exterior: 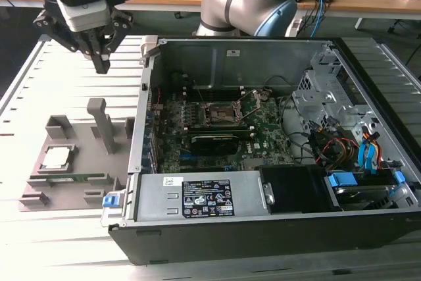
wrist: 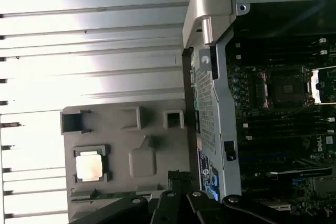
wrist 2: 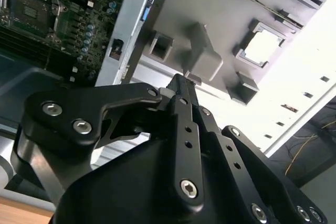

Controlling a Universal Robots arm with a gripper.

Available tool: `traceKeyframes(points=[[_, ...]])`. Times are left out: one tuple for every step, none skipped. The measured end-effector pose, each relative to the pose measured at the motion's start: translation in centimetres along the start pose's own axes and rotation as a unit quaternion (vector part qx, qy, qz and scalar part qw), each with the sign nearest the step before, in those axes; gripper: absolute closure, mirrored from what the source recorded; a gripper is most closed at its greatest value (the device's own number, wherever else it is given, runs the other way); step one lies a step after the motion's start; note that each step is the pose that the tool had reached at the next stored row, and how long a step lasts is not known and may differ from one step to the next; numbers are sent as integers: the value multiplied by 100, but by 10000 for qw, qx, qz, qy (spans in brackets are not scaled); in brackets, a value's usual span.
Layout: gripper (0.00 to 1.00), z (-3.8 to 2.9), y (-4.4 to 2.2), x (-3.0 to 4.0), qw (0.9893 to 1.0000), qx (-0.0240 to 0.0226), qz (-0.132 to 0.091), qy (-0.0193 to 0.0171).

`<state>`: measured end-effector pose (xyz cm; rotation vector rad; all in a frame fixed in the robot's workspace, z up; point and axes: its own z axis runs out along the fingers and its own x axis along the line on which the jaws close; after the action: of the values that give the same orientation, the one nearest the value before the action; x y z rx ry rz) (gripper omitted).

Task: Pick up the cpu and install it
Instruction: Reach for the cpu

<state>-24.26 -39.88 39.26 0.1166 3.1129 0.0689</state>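
- Cpu (exterior: 56, 157) is not in the grasp: the gripper (exterior: 102, 65) hangs in the air with its fingers (wrist 2: 181, 85) drawn together and nothing between them.
- Gripper tip is nearest the upright post (exterior: 99, 120) of the grey holder tray (exterior: 85, 185), above it and clear of contact.
- Cpu lies flat, silvery plate up, in a square recess of that tray at the exterior view's left end, well apart from the gripper; the first wrist view confirms it seated there (wrist: 89, 165).
- Open computer case (exterior: 146, 97) stands just beside the tray, on the exterior view's right.
- Socket frame (exterior: 220, 115) sits on the motherboard (exterior: 263, 139) inside the case.
- Tray and case rest on a slatted table (exterior: 59, 241).
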Motion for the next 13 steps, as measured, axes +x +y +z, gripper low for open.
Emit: traceKeyframes(points=[[89,0,-2,24,10000,0,0,0],[89,0,-4,48,10000,0,0,0],[89,0,-5,64,10000,0,-1,0],[89,0,-9,114,10000,0,0,0],[89,-1,-12,154,10000,0,0,0],[89,-1,-13,178,10000,0,0,0],[89,-2,-16,214,10000,0,0,0],[89,-2,-19,250,10000,0,0,0],[89,-2,-21,282,10000,0,0,0],[89,-2,-24,316,10000,0,0,0],[89,-3,-25,339,10000,0,0,0],[89,-3,-27,356,10000,0,0,0],[89,-2,-29,388,10000,0,0,0]])
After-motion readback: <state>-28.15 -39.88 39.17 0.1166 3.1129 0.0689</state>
